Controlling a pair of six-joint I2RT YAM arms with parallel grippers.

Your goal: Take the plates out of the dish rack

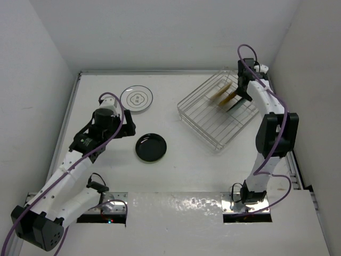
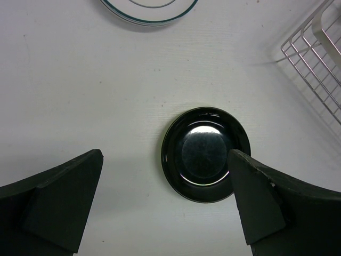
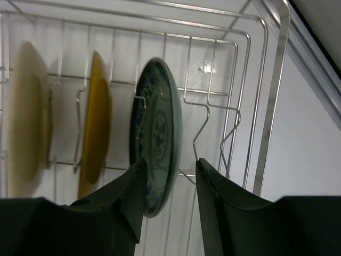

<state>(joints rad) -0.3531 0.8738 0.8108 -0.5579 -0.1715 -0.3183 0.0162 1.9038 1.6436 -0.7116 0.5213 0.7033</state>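
Observation:
The wire dish rack (image 1: 205, 118) sits at the back right. Standing on edge in it are a teal-blue patterned plate (image 3: 159, 128), a mustard plate (image 3: 97, 128) and a tan plate (image 3: 26, 120). My right gripper (image 3: 169, 172) is open, its jaws on either side of the teal plate's lower rim; it hangs over the rack's far right side in the top view (image 1: 246, 90). A glossy black plate (image 1: 151, 148) and a white printed plate (image 1: 136, 99) lie flat on the table. My left gripper (image 2: 165, 200) is open and empty, above and beside the black plate (image 2: 205, 153).
The rack's corner (image 2: 314, 53) shows at the right of the left wrist view, and the white plate's rim (image 2: 149, 12) at its top. White walls enclose the table on the left, back and right.

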